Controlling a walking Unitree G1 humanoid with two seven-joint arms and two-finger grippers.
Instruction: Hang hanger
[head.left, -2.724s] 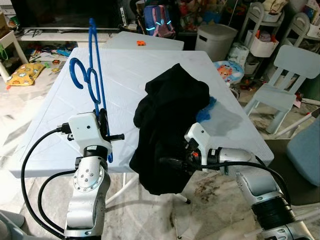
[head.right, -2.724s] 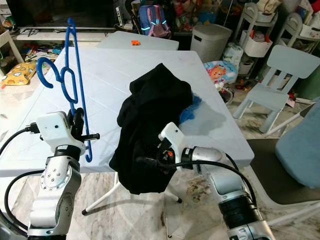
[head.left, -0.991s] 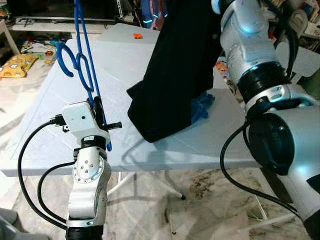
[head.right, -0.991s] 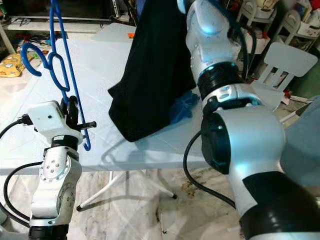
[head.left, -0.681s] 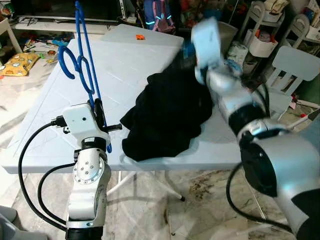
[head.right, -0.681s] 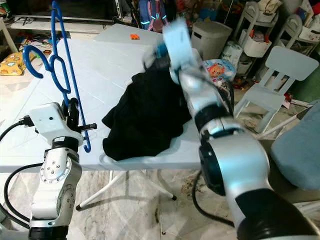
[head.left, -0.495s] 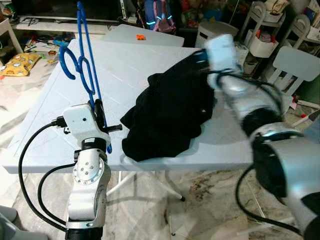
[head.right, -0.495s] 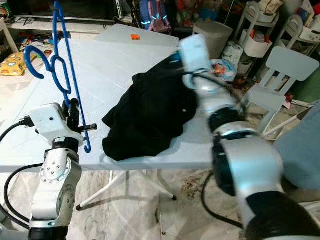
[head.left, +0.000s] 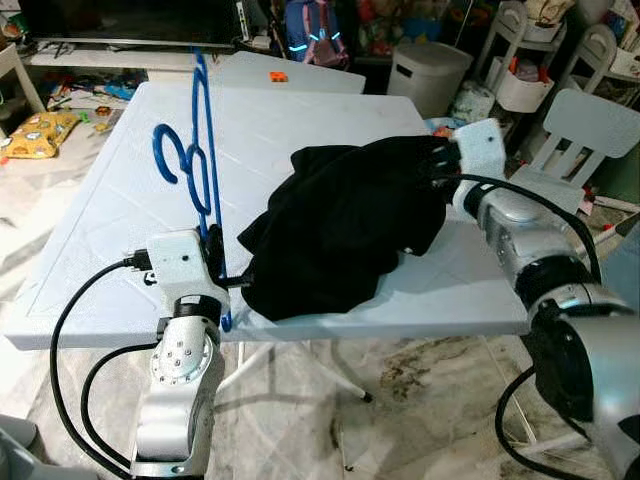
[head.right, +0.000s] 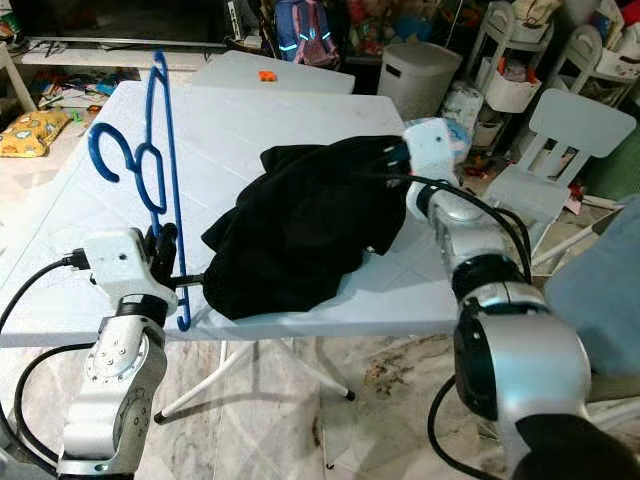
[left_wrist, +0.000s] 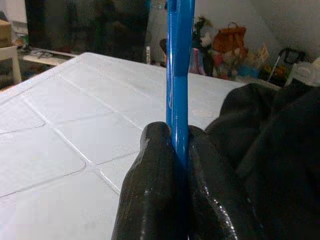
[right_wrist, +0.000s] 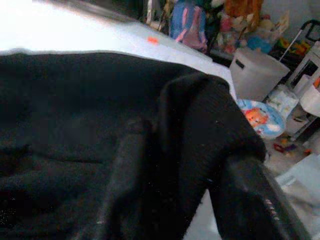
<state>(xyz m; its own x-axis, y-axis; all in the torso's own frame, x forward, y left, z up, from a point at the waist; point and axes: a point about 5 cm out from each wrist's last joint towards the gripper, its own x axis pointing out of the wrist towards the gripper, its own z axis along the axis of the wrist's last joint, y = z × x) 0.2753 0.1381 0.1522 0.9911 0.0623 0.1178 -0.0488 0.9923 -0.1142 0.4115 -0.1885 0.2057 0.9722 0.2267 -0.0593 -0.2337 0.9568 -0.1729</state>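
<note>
Dropped the black garment (head.left: 345, 225) back onto the table (head.left: 100, 210) since earlier, right end effector (head.right: 398, 165) buried in it, grip unclear; left end effector (left_wrist: 170, 165) clamped on blue hanger (head.left: 200, 170), could snag cloth.

The hanger (head.left: 200, 150) is bright blue, and the garment (head.left: 340, 230) heaped just beside it is plain black with no print. The bench (head.left: 110, 250) under the garment is pale blue-white, scored with a faint diamond grid, and a small orange object (head.left: 278, 76) lies on the far bench. Beyond the garment stand a grey bin (head.left: 430, 75) and a light blue chair (head.left: 585, 125); the floor (head.left: 420, 390) is mottled beige.
</note>
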